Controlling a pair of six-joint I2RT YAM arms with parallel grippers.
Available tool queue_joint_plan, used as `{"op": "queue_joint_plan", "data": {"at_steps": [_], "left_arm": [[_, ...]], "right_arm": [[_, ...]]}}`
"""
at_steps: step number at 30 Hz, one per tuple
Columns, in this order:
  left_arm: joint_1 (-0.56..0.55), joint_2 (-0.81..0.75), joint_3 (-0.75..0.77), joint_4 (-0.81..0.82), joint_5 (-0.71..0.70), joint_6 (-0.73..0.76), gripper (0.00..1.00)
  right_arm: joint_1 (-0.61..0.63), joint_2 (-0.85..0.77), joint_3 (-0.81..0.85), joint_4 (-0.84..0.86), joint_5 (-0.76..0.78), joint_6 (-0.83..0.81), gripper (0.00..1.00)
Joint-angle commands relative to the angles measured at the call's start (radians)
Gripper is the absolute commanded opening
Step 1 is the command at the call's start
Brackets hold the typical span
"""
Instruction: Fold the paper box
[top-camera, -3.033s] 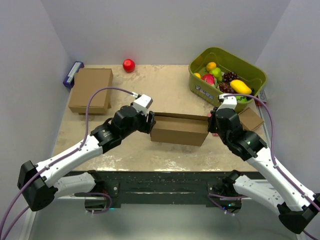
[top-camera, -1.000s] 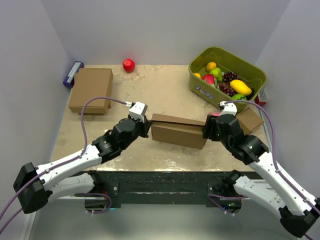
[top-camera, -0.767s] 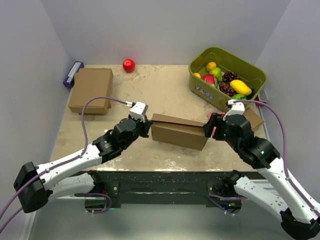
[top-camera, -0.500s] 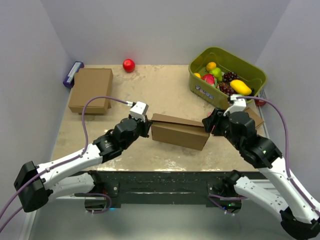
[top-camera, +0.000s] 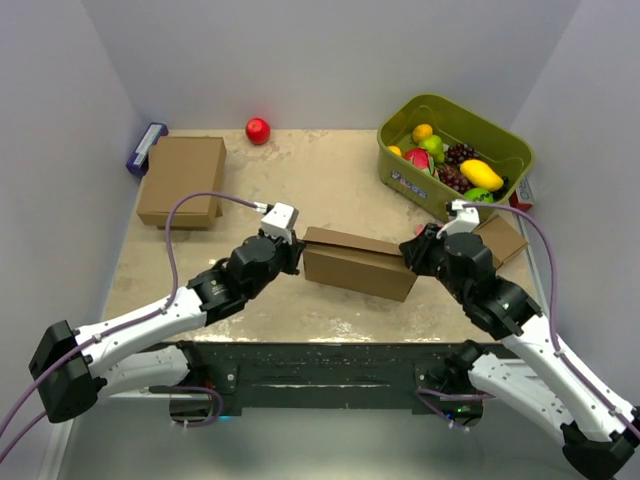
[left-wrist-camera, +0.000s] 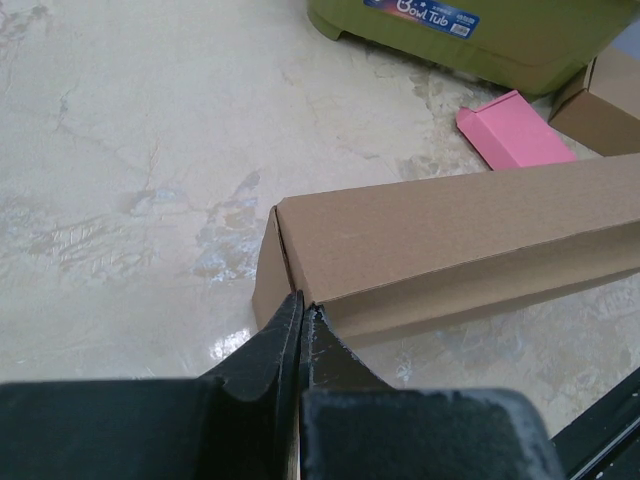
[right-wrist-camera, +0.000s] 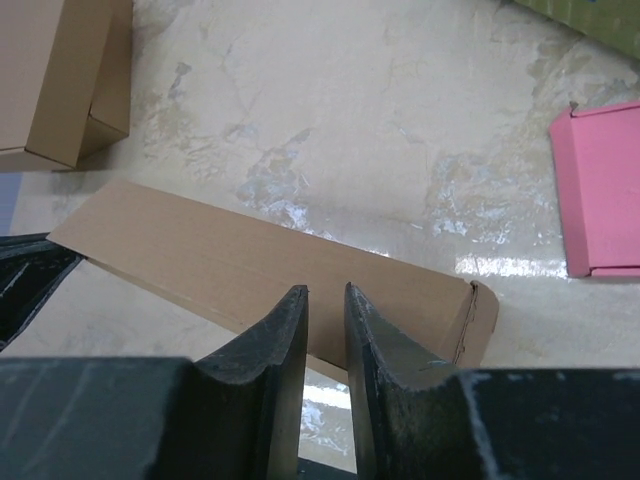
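The paper box (top-camera: 358, 262) lies partly open as a long brown cardboard block in the middle of the table, slightly askew. My left gripper (top-camera: 296, 252) is shut, and its fingertips (left-wrist-camera: 302, 300) touch the box's (left-wrist-camera: 450, 235) near left corner with nothing between them. My right gripper (top-camera: 408, 250) is at the box's right end. In the right wrist view its fingers (right-wrist-camera: 325, 290) hang over the box's (right-wrist-camera: 250, 265) top with a narrow gap and nothing in it.
A closed brown box (top-camera: 182, 180) lies back left beside a blue item (top-camera: 146, 147). A red ball (top-camera: 258, 130) sits at the back. A green tub (top-camera: 400, 175) of fruit stands back right. A small cardboard box (top-camera: 500, 238) and a pink piece (right-wrist-camera: 598, 190) lie right.
My right gripper's jaws have opened slightly, and it has shifted a little left and down onto the box's right end. The box and left arm have stayed put.
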Motion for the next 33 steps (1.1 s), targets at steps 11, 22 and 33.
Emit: {"op": "queue_joint_plan", "data": {"at_steps": [11,22,33], "left_arm": [[-0.024,0.009,0.023,-0.132,0.085,0.012,0.21],[-0.024,-0.141,0.062,-0.251,0.202,0.064,0.64],[0.074,-0.153,0.192,-0.277,0.283,-0.017,0.71]], "right_arm": [[0.006,-0.117,-0.185,-0.047,0.077,0.127,0.24],[0.006,-0.08,-0.204,-0.005,0.103,0.147,0.24],[0.006,-0.08,-0.208,0.004,0.087,0.138,0.25]]}}
